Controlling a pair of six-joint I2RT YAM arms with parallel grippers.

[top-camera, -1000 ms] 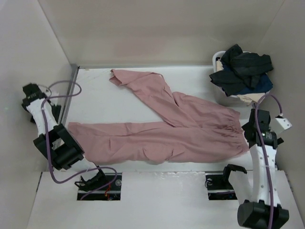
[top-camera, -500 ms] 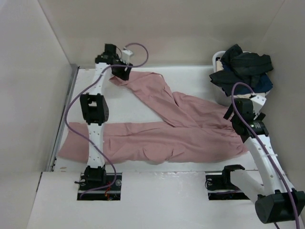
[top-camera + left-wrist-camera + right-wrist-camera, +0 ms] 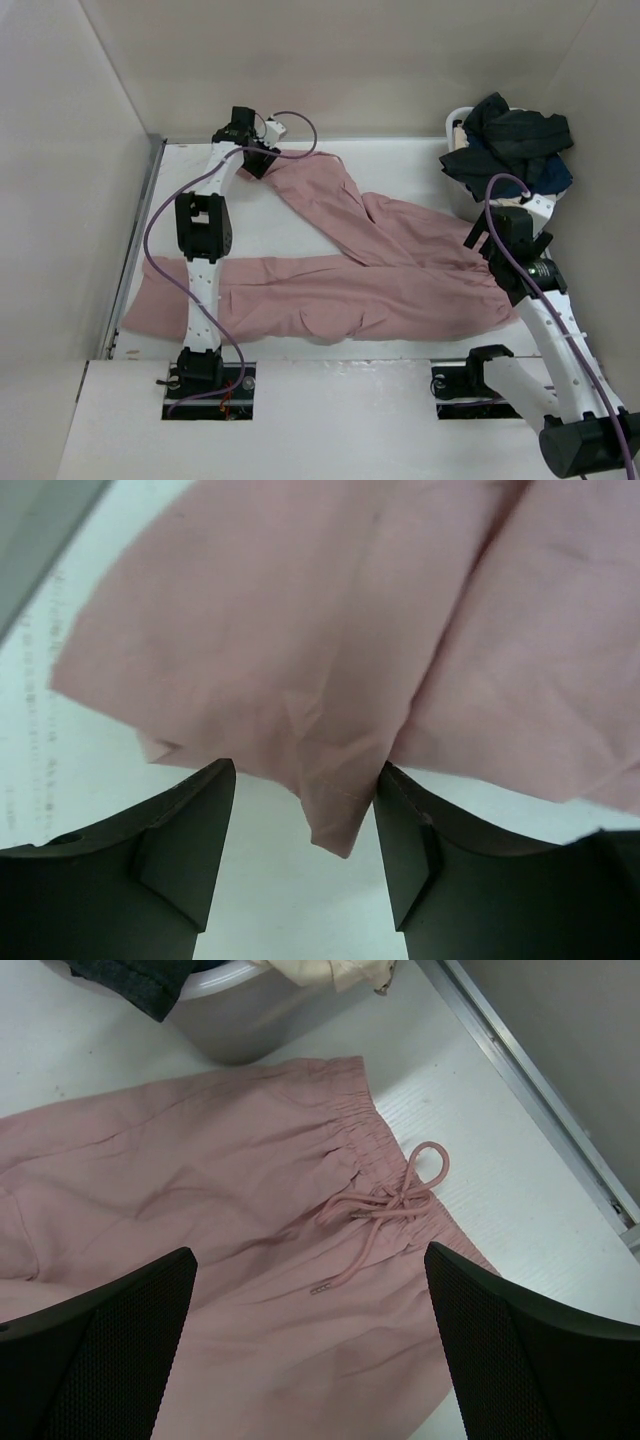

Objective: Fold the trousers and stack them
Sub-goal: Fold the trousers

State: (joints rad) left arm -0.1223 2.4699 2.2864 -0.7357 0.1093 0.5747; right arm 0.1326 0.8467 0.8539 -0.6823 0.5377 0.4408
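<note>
1. The dusty-pink soft fabric trousers (image 3: 360,270) are shown spread flat on the white table (image 3: 420,165). Their gathered elastic waist lies just beside the pale round plastic tub (image 3: 240,1020).
2. Both legs are stretched leftward, away from the tub. One is laid along the side nearer the arm bases, and the other is angled toward the far side, its cuff well apart from the tub.
3. The tub is heaped with crumpled black and navy garments (image 3: 510,140), and a cream cloth (image 3: 330,970) is draped at its rim.
4. The left gripper (image 3: 305,770) is positioned at the cuff of the farther leg, well apart from the tub. Its black fingers (image 3: 190,830) are parted. A pointed corner of the cuff is seen in the gap between them, but no pinch on it is shown.
5. The right gripper (image 3: 308,1255) is held above the waistband, near the tub, with its jaws spread wide and clear of the cloth.
6. A knotted pink drawstring (image 3: 385,1205) is seen on the waistband below the right gripper, on the side of the waist away from the tub.
</note>
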